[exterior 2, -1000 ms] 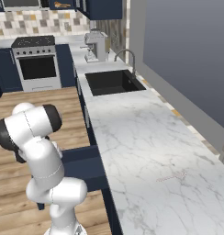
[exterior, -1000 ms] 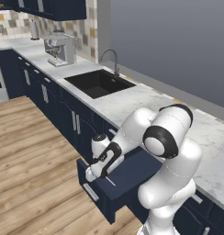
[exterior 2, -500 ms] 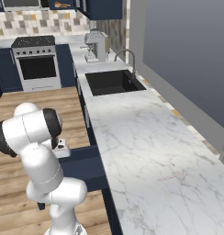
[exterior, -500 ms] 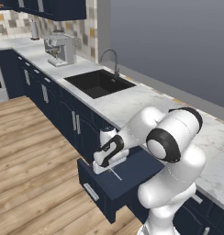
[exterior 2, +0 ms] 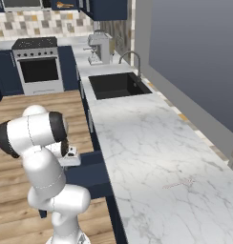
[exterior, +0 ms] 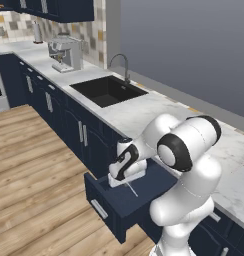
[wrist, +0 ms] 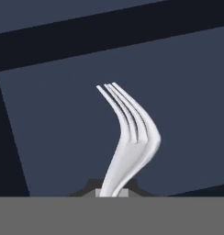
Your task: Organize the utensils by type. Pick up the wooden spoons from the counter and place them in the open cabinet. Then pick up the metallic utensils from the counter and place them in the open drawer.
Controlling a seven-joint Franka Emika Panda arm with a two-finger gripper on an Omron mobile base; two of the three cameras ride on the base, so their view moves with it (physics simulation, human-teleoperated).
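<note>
Now we hold the fork (wrist: 132, 137) clenched in our jaws, tines down over the open drawer (exterior: 139, 192), ready to drop it inside.

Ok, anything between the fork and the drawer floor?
Nothing: in the hand view the fork, held by the gripper, hangs over bare drawer floor.

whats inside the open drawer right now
The open drawer shows a bare navy floor, with a fork held over it, tines toward the floor, by the gripper. The arm covers part of the drawer in each base view, so anything lying there can't be seen in that view.
</note>
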